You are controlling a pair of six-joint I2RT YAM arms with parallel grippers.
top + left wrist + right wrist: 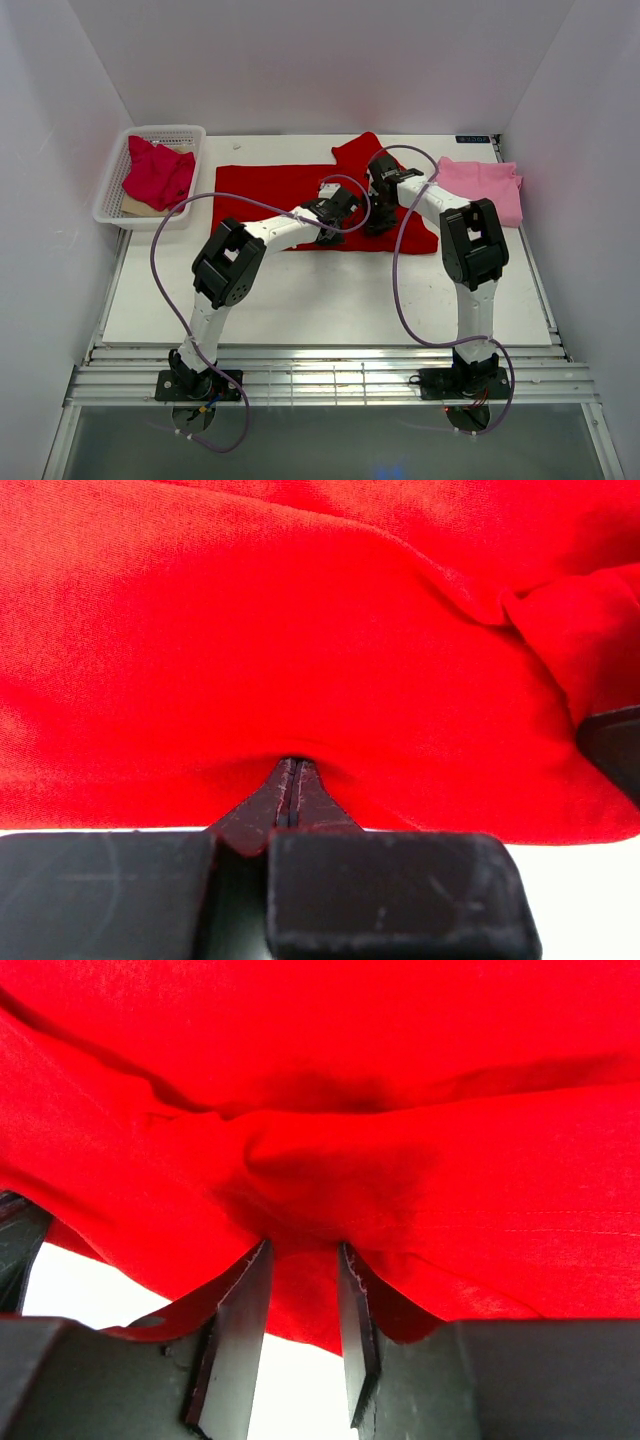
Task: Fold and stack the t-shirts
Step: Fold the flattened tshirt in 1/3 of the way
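1 bright red t-shirt (260, 190) lies L-R; left fingers clamp its near edge, right fingers are open over it.

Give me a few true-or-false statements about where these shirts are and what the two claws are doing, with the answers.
1. The crimson t-shirt lies in the white mesh basket. True.
2. The pink t-shirt lies on the left side of the table. False: it lies on the right side, beside the bright red t-shirt.
3. The left gripper and the right gripper both pinch the bright red t-shirt. False: only the left gripper pinches it; the right gripper is open.
4. All three shirts are stacked in one pile. False: they lie in three separate places.
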